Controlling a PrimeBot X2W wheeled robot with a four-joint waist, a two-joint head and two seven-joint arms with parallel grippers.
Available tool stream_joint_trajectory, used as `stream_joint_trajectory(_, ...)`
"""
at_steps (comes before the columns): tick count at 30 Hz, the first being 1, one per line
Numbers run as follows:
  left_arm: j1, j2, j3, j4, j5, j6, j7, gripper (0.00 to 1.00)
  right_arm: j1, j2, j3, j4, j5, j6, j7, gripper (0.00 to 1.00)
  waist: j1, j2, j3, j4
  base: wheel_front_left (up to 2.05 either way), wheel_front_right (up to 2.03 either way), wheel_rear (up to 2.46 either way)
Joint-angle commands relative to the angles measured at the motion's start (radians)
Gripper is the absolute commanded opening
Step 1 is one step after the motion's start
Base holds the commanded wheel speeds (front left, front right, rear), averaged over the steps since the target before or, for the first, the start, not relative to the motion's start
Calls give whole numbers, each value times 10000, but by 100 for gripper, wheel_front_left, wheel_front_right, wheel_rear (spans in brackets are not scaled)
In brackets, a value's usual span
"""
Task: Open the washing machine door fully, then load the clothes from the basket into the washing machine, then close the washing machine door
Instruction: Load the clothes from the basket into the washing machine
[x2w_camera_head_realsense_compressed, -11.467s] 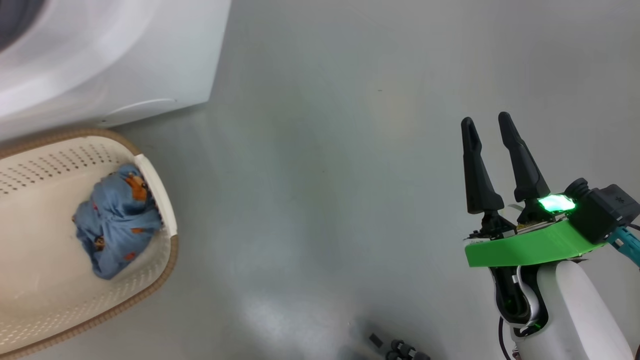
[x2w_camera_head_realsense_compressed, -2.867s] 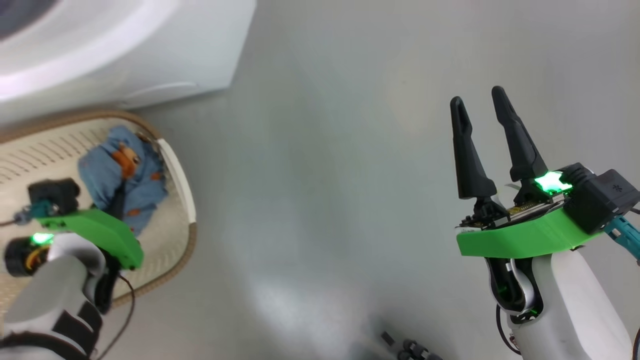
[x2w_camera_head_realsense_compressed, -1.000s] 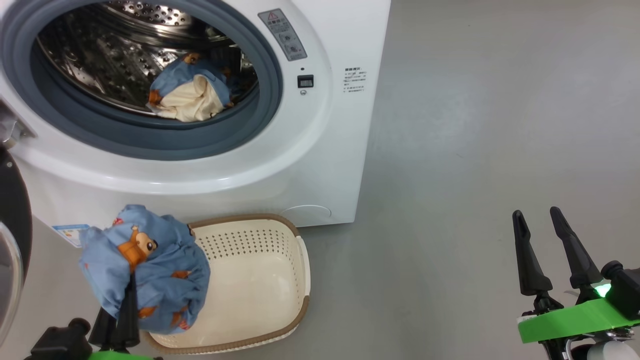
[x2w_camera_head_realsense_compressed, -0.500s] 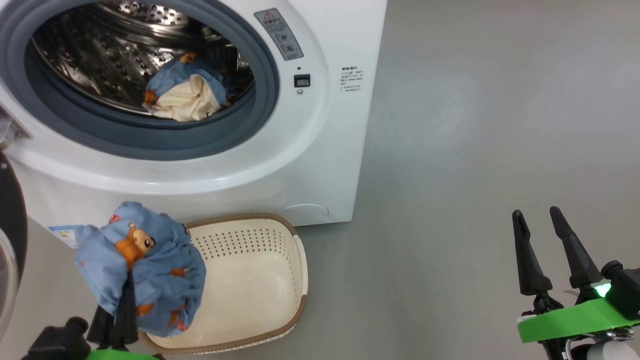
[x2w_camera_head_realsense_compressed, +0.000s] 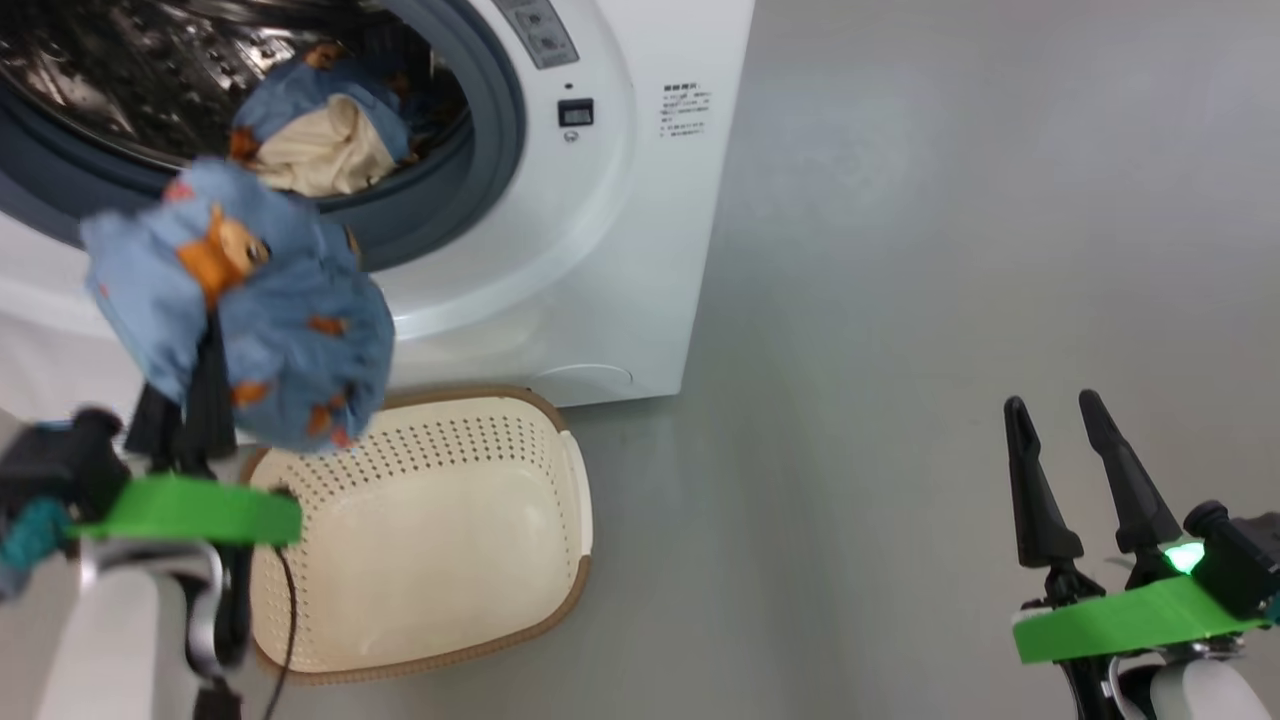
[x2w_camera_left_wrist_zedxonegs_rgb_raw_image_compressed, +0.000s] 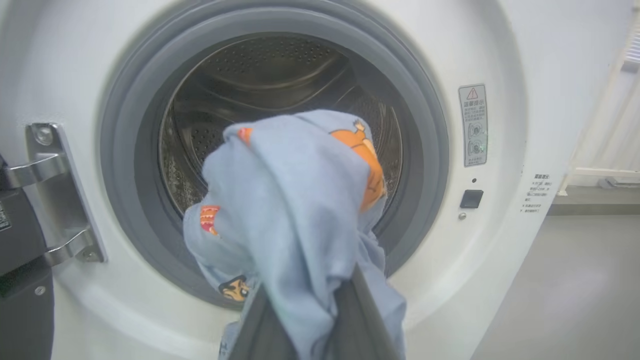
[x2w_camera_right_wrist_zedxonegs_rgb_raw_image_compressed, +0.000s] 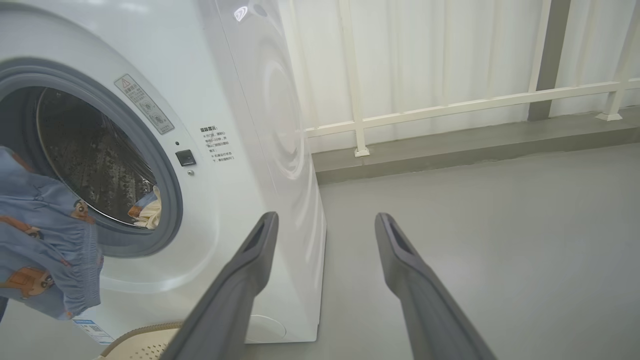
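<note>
Now the left gripper (x2w_camera_head_realsense_compressed: 200, 385) is clamped on a blue bear-print bundle of the clothes (x2w_camera_head_realsense_compressed: 250, 320), held up before the lower left of the mouth of the washing machine (x2w_camera_head_realsense_compressed: 640, 250), above the near basket (x2w_camera_head_realsense_compressed: 578, 520). The right gripper (x2w_camera_head_realsense_compressed: 1052, 402) stands wide and holds nothing, well apart to the right. To load well, the bundle likely needs carrying far past the grey gasket (x2w_camera_left_wrist_zedxonegs_rgb_raw_image_compressed: 420, 150) into the drum (x2w_camera_left_wrist_zedxonegs_rgb_raw_image_compressed: 280, 70) before release. It should go high enough that its hanging hem clears the lip, and land beside the blue and cream piece (x2w_camera_head_realsense_compressed: 320, 150) lying inside, so nothing trails out. The left wrist view adds the steel hinge (x2w_camera_left_wrist_zedxonegs_rgb_raw_image_compressed: 55, 195) and the dark edge of the washing machine door (x2w_camera_left_wrist_zedxonegs_rgb_raw_image_compressed: 20, 280), swung open at the left. The head view gives the basket's bare bottom, and the right wrist view offers the bundle side-on, just outside the opening.
</note>
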Motion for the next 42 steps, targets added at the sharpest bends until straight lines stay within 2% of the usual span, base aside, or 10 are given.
stream_joint_trajectory(1, -746, 375, 323, 5, 25, -54, 104, 0, -372, -41, 268, -259, 38, 44, -80, 100, -1, 0, 291, -202, 0, 0, 0)
stream_joint_trajectory(8, -3172, 818, 278, 1447, -117, -163, 400, 0, -786, 146, 399, -249, 51, 44, -80, 100, -1, 0, 872, -538, 0, 0, 0)
stream_joint_trajectory(18, -6055, 1544, 46, 4514, 151, -227, 286, 0, -1295, 379, 644, -241, 97, 44, -80, 100, -1, 0, 1658, -1238, 0, 0, 0)
stream_joint_trajectory(31, -8874, 2294, -632, 7856, 611, -287, 433, 0, -1864, 639, 912, -337, 153, 44, -80, 100, -1, 0, 2893, -1843, 0, 0, 0)
stream_joint_trajectory(42, -10321, 2777, -1228, 9221, 1108, -181, 735, 0, -2225, 716, 1180, -417, 207, 44, -80, 100, -1, 0, 3580, -2143, 0, 0, 0)
